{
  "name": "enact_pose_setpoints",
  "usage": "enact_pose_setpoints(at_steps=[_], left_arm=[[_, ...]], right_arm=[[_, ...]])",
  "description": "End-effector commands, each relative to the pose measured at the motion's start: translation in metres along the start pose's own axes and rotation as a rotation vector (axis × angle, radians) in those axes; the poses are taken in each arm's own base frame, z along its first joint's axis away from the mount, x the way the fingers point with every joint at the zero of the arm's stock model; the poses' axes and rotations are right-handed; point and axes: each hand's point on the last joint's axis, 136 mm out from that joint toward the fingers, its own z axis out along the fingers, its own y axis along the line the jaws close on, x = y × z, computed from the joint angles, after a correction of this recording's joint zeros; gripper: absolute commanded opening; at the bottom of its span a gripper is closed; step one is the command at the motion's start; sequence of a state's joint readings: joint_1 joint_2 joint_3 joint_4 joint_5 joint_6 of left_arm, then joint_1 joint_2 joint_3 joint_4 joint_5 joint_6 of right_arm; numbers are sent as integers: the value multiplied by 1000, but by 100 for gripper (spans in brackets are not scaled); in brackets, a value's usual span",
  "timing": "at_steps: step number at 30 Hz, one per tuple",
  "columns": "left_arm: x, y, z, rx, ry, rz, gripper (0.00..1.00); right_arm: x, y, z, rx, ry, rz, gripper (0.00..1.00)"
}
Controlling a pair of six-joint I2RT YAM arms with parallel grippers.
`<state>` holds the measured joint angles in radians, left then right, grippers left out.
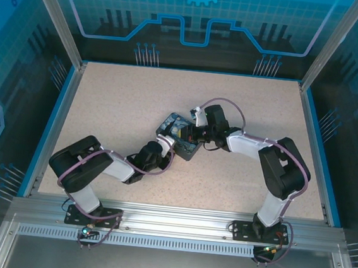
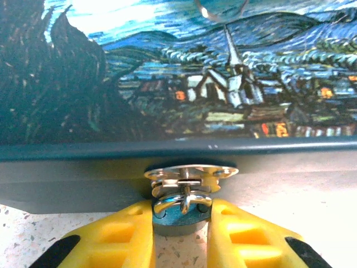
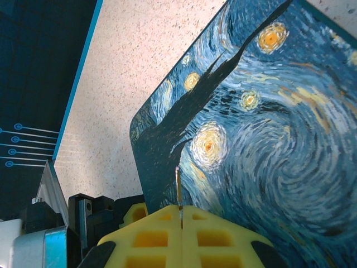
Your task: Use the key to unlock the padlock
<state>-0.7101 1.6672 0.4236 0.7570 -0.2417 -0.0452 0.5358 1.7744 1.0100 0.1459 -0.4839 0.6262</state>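
On the counter [image 1: 117, 115], your left hand [image 2: 181, 237] clamps the padlock [image 2: 181, 215]; right hand [image 3: 181, 223] pinches, seemingly, the key [image 3: 178, 187]. Next: guide it in squarely.

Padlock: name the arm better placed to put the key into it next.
Right. The right gripper is shut on the key, its thin blade sticking out ahead, above the box's lid. The left gripper is busy, fingers pinching the padlock under the box's hasp.
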Motion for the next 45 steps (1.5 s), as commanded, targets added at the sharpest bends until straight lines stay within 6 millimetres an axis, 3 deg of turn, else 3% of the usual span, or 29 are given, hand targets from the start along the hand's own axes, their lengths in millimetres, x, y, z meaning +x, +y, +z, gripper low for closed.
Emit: enact_pose_setpoints(at_steps=[1,10,17,27,33,40,45], left_arm=[[-22,-7,-2,21,-45,-4,22],[-40,-4,-11,-10,13,-70,18],[-54,-14,-12,25,74,-139,15],[-77,-31,-10,86,131,-318,10],[-79,-39,-3,114,144,-417,7],[-81,-45,-2,133,164,-523,4],[-77,-42,0,118,162,-537,2]], right_arm=[[-10,11,-15,5,-37,-40,0],[-13,10,-58,61,-114,-60,0],[19,-18,-85,124,-110,-23,0],[58,-40,-90,147,-88,-23,0],[71,-51,-87,158,-81,-33,0],[70,-55,-91,171,-92,-39,0],[54,-43,-104,137,-152,-57,0]])
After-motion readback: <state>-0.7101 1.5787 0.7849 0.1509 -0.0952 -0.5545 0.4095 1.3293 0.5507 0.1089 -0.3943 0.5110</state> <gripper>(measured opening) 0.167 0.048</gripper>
